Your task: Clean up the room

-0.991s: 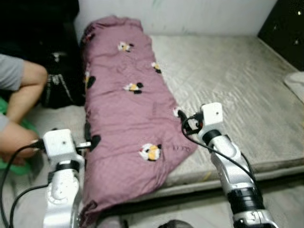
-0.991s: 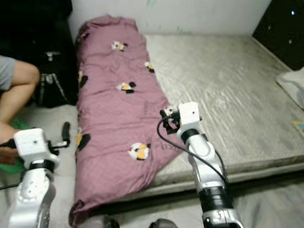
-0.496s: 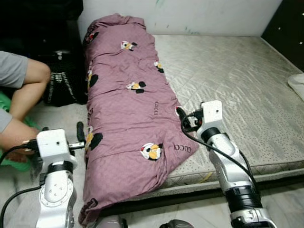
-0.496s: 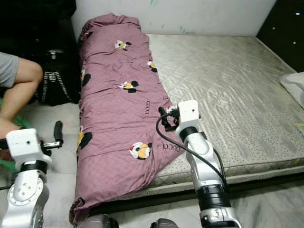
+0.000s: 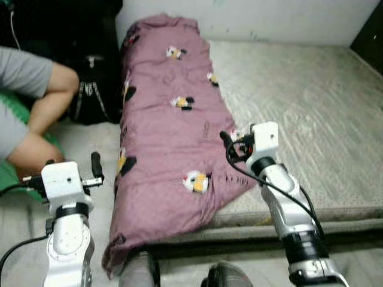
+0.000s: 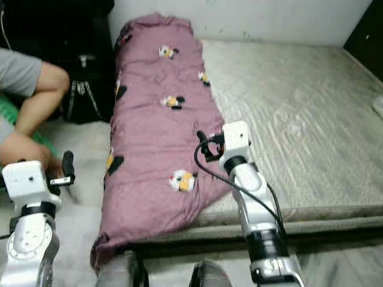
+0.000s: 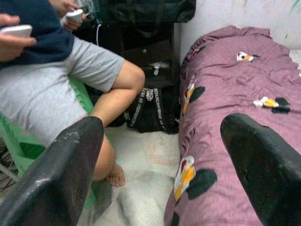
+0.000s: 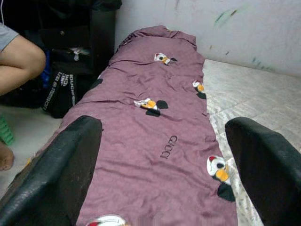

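Observation:
A long mauve quilt [image 5: 167,137] with cartoon prints lies folded lengthwise along the left side of the bare grey mattress [image 5: 299,101]. Its near end hangs over the bed's front edge. My right gripper [image 5: 230,146] is open and hovers at the quilt's right edge; the right wrist view looks along the quilt [image 8: 155,122] between the spread fingers. My left gripper [image 5: 72,166] is open, low beside the bed and just left of the quilt, with nothing between its fingers [image 7: 70,174].
A person [image 5: 42,95] in grey shorts sits on a green seat [image 5: 9,176] at the left, holding white controllers [image 7: 19,30]. A black bag [image 5: 93,95] stands against the bed's left side. My feet [image 5: 140,272] are at the bed's front edge.
The camera has swung a little left. My left gripper has come off the quilt's left edge and now stands beside it. The right gripper stays over the quilt's right edge.

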{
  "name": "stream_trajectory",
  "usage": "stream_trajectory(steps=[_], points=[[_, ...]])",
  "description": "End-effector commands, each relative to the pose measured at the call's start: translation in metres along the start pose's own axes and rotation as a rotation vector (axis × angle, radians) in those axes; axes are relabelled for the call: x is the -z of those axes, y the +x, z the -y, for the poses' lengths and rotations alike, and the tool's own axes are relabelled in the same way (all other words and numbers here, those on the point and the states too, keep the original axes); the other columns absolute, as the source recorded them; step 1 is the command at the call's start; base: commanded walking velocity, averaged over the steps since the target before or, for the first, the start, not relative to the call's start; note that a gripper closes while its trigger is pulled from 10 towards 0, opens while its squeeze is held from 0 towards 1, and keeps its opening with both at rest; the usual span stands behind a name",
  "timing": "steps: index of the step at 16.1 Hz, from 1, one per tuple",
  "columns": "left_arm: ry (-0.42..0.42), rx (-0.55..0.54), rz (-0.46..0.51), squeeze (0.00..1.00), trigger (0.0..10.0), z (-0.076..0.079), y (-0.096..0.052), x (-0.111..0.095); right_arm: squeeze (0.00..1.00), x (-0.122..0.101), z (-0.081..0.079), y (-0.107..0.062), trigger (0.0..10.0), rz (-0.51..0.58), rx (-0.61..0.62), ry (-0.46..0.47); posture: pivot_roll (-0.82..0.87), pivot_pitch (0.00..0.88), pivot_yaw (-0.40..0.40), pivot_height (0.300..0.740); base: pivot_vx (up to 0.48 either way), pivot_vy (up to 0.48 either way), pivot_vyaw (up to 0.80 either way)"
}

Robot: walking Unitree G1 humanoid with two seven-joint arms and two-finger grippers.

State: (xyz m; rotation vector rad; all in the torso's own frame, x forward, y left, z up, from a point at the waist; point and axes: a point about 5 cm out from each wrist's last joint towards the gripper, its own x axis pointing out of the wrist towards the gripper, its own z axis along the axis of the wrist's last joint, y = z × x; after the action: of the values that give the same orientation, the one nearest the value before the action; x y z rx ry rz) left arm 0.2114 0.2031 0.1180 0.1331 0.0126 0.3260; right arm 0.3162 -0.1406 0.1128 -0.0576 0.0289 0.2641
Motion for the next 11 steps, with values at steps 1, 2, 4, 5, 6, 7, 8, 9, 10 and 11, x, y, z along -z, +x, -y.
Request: stream_trajectory(steps=[1, 2, 4, 5, 6, 7, 8, 9, 10, 11], points=[[0.009, 0.000, -0.017, 0.00, 10.0, 0.0027, -0.0023, 0.0022, 0.00, 0.0003, 0.0039, -0.0031, 10.0, 0.001, 0.012, 0.004, 0.03, 0.000, -0.064, 0.622, 0.000, 0.000, 0.00], [0.004, 0.006, -0.017, 0.00, 10.0, 0.0037, -0.0022, 0.0022, 0.00, 0.0009, 0.0042, -0.0036, 10.0, -0.003, 0.014, 0.003, 0.03, 0.000, -0.064, 0.622, 0.000, 0.000, 0.00], [0.001, 0.008, -0.015, 0.00, 10.0, 0.0040, -0.0012, 0.0021, 0.00, 0.0016, 0.0045, -0.0041, 10.0, -0.007, 0.015, 0.001, 0.03, 0.000, -0.066, 0.622, 0.000, 0.000, 0.00], [0.003, 0.004, -0.013, 0.00, 10.0, 0.0035, -0.0004, 0.0017, 0.00, 0.0019, 0.0046, -0.0043, 10.0, -0.008, 0.014, 0.001, 0.03, 0.000, -0.067, 0.622, 0.000, 0.000, 0.00], [0.009, -0.003, -0.011, 0.00, 10.0, 0.0021, 0.0003, 0.0013, 0.00, 0.0023, 0.0045, -0.0040, 10.0, -0.011, 0.013, 0.000, 0.03, 0.000, -0.068, 0.622, 0.000, 0.000, 0.00], [0.014, -0.010, -0.010, 0.00, 10.0, 0.0009, 0.0006, 0.0012, 0.00, 0.0027, 0.0044, -0.0038, 10.0, -0.012, 0.011, 0.000, 0.03, 0.000, -0.068, 0.622, 0.000, 0.000, 0.00], [0.015, -0.011, -0.012, 0.00, 10.0, 0.0003, 0.0006, 0.0015, 0.00, 0.0028, 0.0043, -0.0036, 10.0, -0.013, 0.010, 0.001, 0.03, 0.000, -0.070, 0.622, 0.000, 0.000, 0.00], [-0.004, -0.006, -0.018, 0.00, 10.0, 0.0004, 0.0003, 0.0020, 0.00, 0.0028, 0.0038, -0.0032, 10.0, -0.013, 0.007, 0.002, 0.03, 0.000, -0.070, 0.622, 0.000, 0.000, 0.00], [-0.011, -0.003, -0.013, 0.00, 10.0, 0.0006, 0.0002, 0.0014, 0.00, 0.0027, 0.0039, -0.0029, 10.0, -0.014, 0.007, 0.003, 0.03, 0.000, -0.071, 0.622, 0.000, 0.000, 0.00], [-0.007, 0.000, -0.006, 0.00, 10.0, 0.0008, 0.0001, 0.0007, 0.00, 0.0026, 0.0039, -0.0028, 10.0, -0.013, 0.007, 0.002, 0.03, 0.000, -0.073, 0.622, 0.000, 0.000, 0.00]])
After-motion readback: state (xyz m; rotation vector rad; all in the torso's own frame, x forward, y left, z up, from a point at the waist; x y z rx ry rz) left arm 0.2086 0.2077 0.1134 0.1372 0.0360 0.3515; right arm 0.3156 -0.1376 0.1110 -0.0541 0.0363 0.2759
